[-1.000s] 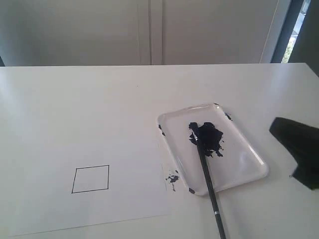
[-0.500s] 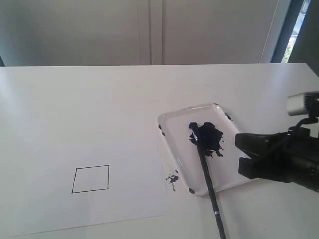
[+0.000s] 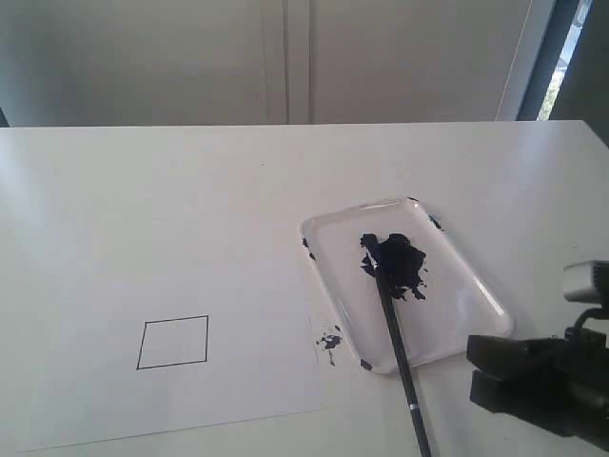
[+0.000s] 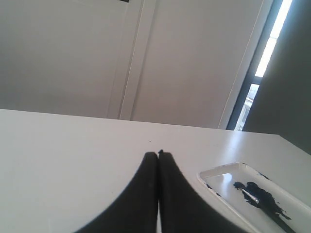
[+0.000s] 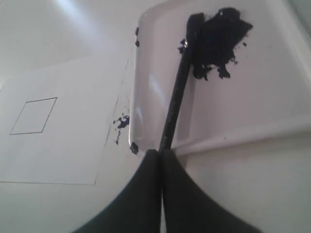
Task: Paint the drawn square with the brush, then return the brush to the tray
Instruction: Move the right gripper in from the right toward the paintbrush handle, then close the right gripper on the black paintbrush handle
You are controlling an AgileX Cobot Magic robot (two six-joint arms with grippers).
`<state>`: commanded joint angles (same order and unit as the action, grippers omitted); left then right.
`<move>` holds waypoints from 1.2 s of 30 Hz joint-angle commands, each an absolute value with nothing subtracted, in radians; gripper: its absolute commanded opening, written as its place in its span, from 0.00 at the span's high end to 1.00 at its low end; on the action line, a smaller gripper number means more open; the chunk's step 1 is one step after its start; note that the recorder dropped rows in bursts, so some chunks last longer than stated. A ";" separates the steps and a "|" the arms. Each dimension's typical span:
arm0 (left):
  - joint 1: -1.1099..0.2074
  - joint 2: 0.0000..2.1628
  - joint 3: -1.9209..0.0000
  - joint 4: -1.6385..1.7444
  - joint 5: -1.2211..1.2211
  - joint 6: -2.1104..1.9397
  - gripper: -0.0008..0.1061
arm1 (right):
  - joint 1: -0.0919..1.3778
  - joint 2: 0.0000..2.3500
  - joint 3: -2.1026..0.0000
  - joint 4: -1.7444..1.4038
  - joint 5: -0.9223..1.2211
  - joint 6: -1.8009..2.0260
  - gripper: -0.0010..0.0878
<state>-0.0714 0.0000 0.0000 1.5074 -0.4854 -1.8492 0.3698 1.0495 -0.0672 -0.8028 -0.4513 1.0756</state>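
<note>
1. While the right tool [image 5: 160, 153] sits shut, empty, the brush [image 3: 395, 324] lies tip-first on the tray [image 3: 466, 286], handle toward 5 o'clock.
2. Open it first, then pinch the handle squarely; the square [image 3: 173, 342] sits at 8 o'clock.

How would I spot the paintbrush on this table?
On the big white table, find the shiny white tray right of the paper. The brush is the long thin black stick, its tip in the tray's dark paint blob, its handle poking out over the rim. Nothing else there is stick-shaped.
</note>
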 joint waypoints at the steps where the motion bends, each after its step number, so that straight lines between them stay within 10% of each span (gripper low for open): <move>1: -0.071 0.000 0.000 1.507 -0.485 -1.849 0.99 | 0.370 1.049 -0.056 -0.802 -0.456 1.076 0.99; 14: -0.071 0.000 0.000 1.507 -0.485 -1.849 0.99 | 0.370 1.049 0.000 -0.715 -0.525 1.139 0.95; 25: -0.071 0.000 0.000 1.507 -0.485 -1.849 0.99 | 0.370 1.133 0.000 -0.706 -0.562 1.189 0.23; 36: -0.071 0.000 0.000 1.507 -0.485 -1.849 0.99 | 0.410 1.436 -0.103 -0.677 -0.740 1.136 0.22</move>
